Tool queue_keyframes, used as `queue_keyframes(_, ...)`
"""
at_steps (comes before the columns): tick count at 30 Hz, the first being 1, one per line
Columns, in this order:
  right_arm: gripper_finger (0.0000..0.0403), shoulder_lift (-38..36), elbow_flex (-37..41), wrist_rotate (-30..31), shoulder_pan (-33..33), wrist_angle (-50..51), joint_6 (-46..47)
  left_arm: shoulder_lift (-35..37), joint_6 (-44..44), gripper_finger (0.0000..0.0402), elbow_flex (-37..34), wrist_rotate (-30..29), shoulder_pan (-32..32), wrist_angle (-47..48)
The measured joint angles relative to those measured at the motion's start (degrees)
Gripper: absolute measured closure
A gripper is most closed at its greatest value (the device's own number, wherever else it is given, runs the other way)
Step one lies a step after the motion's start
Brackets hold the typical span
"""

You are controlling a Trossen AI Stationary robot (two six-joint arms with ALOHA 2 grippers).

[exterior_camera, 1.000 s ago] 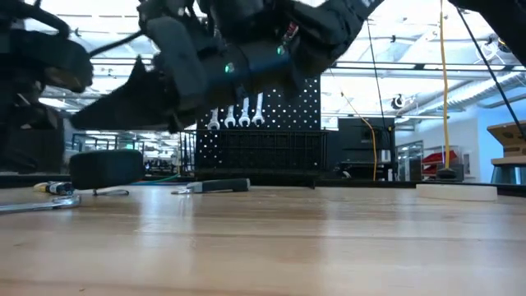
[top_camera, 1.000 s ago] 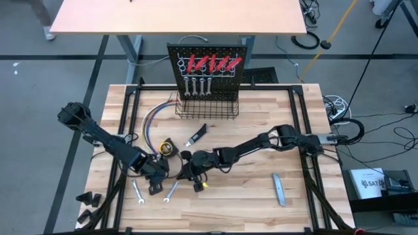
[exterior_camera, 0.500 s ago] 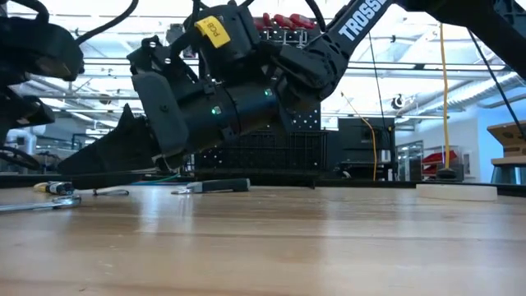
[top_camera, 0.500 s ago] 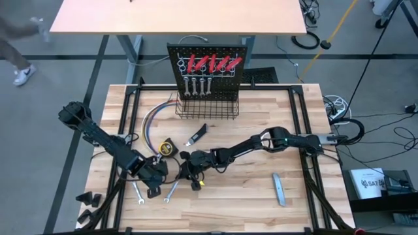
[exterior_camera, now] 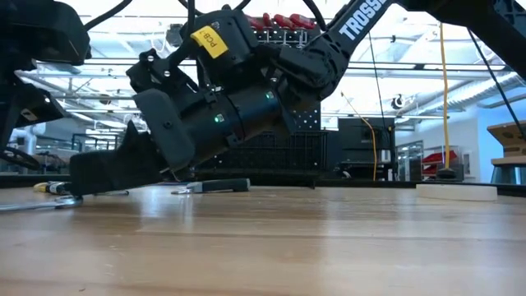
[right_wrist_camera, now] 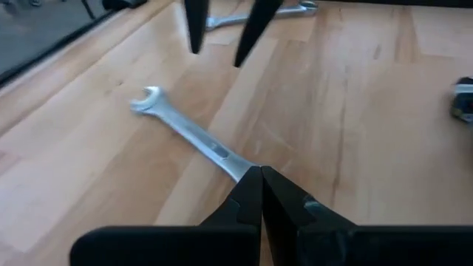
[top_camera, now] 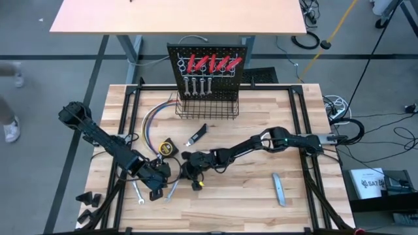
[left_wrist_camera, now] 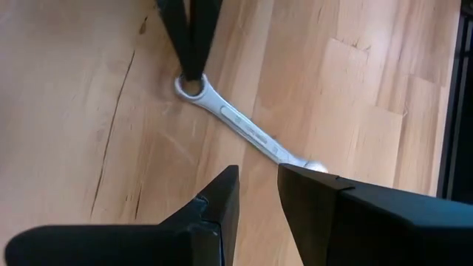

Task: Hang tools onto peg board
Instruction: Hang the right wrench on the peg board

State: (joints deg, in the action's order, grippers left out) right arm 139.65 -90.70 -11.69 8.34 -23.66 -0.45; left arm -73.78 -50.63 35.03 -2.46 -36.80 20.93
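Observation:
A silver wrench [left_wrist_camera: 247, 129] lies flat on the table near its front left. My right gripper [right_wrist_camera: 260, 177] is shut, and its tips are down at the wrench's ring end. My left gripper [left_wrist_camera: 259, 188] hovers open just above the wrench's open-jaw end [left_wrist_camera: 310, 166] and touches nothing. In the high view the two grippers face each other over the wrench [top_camera: 172, 190]. A second wrench [top_camera: 138, 191] lies flat beside it, further left. The peg board [top_camera: 209, 68] stands at the far edge. Red-handled tools [top_camera: 212, 63] and four wrenches [top_camera: 196, 85] hang on it. My right gripper touches the wrench's ring end [left_wrist_camera: 191, 87] with its shut fingertips [left_wrist_camera: 194, 63]. The fingers slant down from the table's right side and meet the wrench at a wide angle. The wrench lies flat on the table. Whether the tips reach into the ring I cannot tell.
A yellow tape measure [top_camera: 168, 148] and a black-handled knife [top_camera: 198, 135] lie behind the grippers. A grey bar [top_camera: 279, 189] is at the front right. Coloured wires [top_camera: 153, 121] trail at the left. A wire basket [top_camera: 206, 108] sits at the board's foot.
My right gripper, shut throughout, has sunk toward the table and come down onto the wrench's ring end. My left gripper has tipped a little over the wrench's other end. The wrench has stayed where it was.

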Motion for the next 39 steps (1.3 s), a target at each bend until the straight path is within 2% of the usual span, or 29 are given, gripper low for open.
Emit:
queue_keyframes(22,0.0403,0.0,0.0,0.9,-0.2,-2.7,0.0,0.0,0.0,0.0301,0.0,0.0,0.0,-0.3)
queue_keyframes(30,0.0403,0.0,0.0,1.7,-0.5,0.8,0.6,0.0,0.0,0.0301,0.0,0.0,0.0,-1.2)
queue_keyframes(34,0.0403,-0.2,-0.1,4.2,-0.6,2.6,1.5,0.0,-0.1,0.0301,0.0,0.0,0.0,-1.2)
queue_keyframes(36,0.0403,-0.2,-0.1,4.2,-0.7,3.0,1.9,0.0,-2.0,0.0301,0.0,-0.4,0.0,-1.4)
queue_keyframes(39,0.0403,-0.2,-0.1,4.3,-0.8,3.2,3.3,-0.2,-10.2,0.0301,-0.6,-2.8,0.5,-3.5)
